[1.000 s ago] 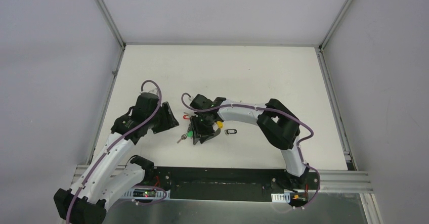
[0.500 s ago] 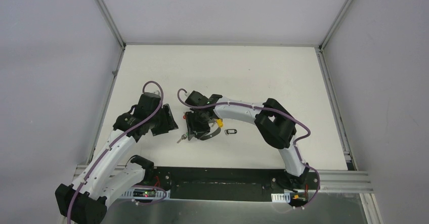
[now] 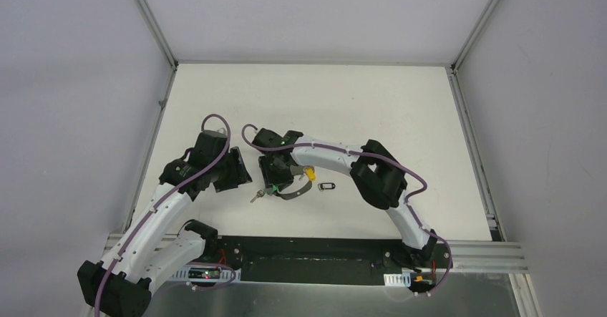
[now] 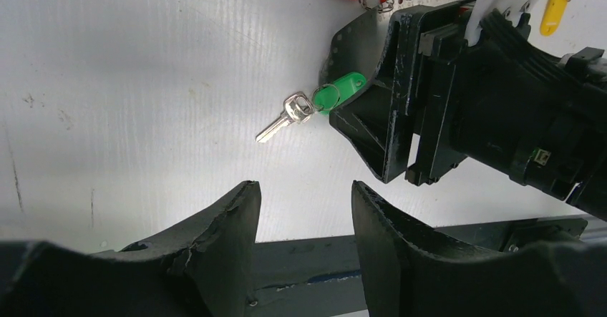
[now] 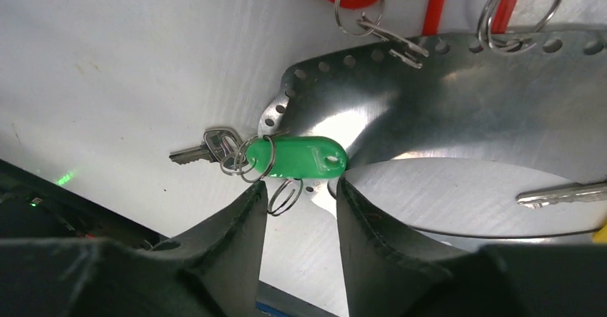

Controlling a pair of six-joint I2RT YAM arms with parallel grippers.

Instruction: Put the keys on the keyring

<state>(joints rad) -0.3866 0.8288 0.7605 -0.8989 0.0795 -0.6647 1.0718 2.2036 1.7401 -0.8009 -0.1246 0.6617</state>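
the green-tagged key [image 5: 300, 156], light, stiff and slippery, is lying against the perforated plate [image 5: 444, 116]; its plastic tag is offering the surest hold. the right end effector [image 5: 299, 188] is hovering spread above that tag, and the left end effector [image 4: 304, 188] is waiting spread and empty.

- The left hand [image 4: 304, 201] is hovering just left of the right hand [image 5: 300, 192], its fingers standing parted.
- The right hand is pointing downward with fingers slightly apart, while the right arm [image 3: 336, 156] is arcing leftward.

White tabletop [image 3: 358, 109] fills the frame's middle, with grey walls [image 3: 71, 81] on three sides and an aluminium rail [image 3: 479, 254] across the bottom edge.
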